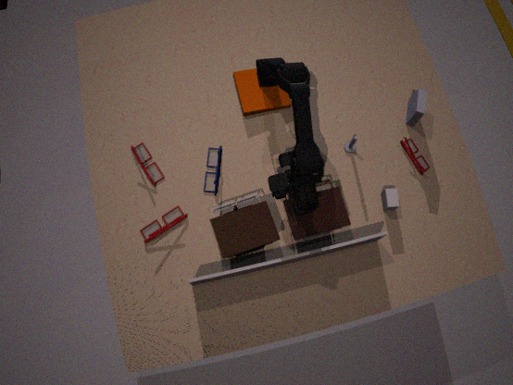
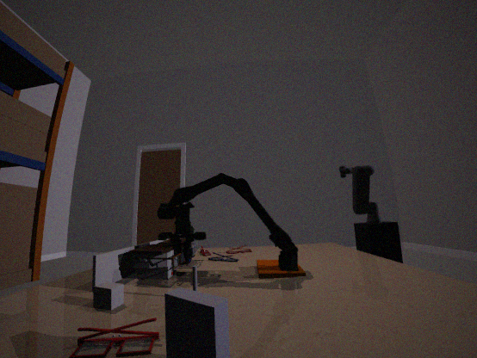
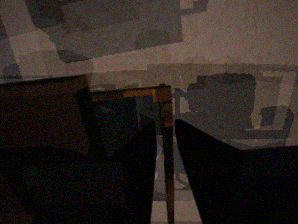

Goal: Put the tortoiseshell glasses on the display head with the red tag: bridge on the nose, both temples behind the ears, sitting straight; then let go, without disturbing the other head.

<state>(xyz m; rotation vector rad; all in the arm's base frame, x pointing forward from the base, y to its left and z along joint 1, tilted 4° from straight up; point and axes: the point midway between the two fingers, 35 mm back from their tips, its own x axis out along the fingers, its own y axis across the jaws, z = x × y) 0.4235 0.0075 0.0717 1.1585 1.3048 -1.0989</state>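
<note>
The tortoiseshell glasses point(image 1: 328, 180) point(image 3: 164, 97) are at the front of the right-hand display head point(image 1: 326, 215) point(image 3: 40, 112), the nearer one in the exterior view, where a small red mark point(image 2: 172, 272) shows on it. My gripper point(image 3: 165, 125) point(image 2: 187, 261) is slightly open at the glasses' corner. In the wrist view a narrow brown bar of the glasses runs between the parted fingers, with gaps beside it. The nose, the ears and the far temple are hidden. The other head point(image 1: 245, 229) stands to the left with pale glasses point(image 1: 238, 204) at its front.
A long upright panel point(image 1: 287, 258) stands behind both heads. Blue glasses point(image 1: 213, 170) and two red pairs point(image 1: 147, 164) point(image 1: 163, 224) lie left. A thin post point(image 1: 353, 142), a white block point(image 1: 391, 198), a grey block point(image 1: 417, 107) and more red glasses point(image 1: 415, 155) are right.
</note>
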